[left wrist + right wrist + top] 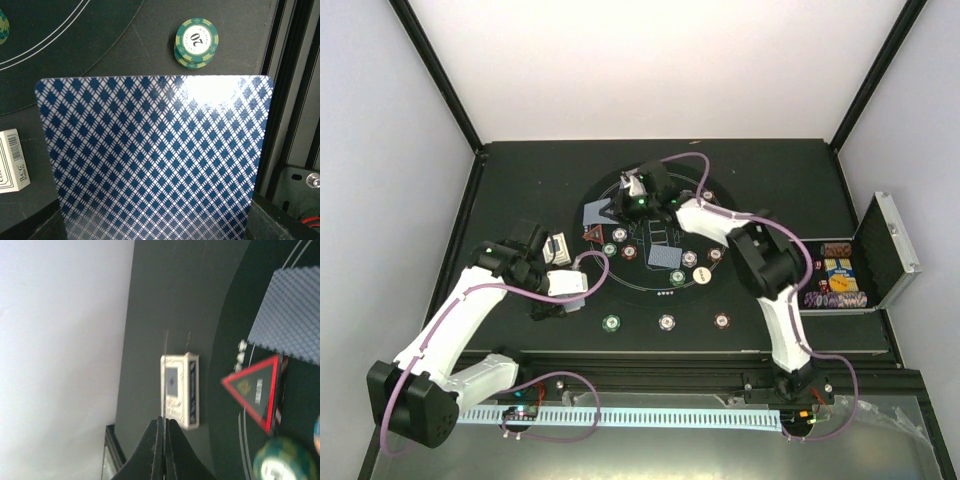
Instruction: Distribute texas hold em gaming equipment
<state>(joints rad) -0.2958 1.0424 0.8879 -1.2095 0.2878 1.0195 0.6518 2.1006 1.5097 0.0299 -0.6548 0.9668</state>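
Card (155,160) back close-up, left wrist view

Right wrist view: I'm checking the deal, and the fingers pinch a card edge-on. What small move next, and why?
Probably lower the right gripper and release the pinched card beside the face-down card: the fingers are shut on it, and that far spot shows only one.

The card (155,155) is showing a blue-and-white diamond lattice. The chip (196,42) is wearing green with pale stripes round a white centre. The triangle (257,390) is showing black inside a red border. At the right edge of the black counter (520,180), the case (885,250) is gleaming silver round black.
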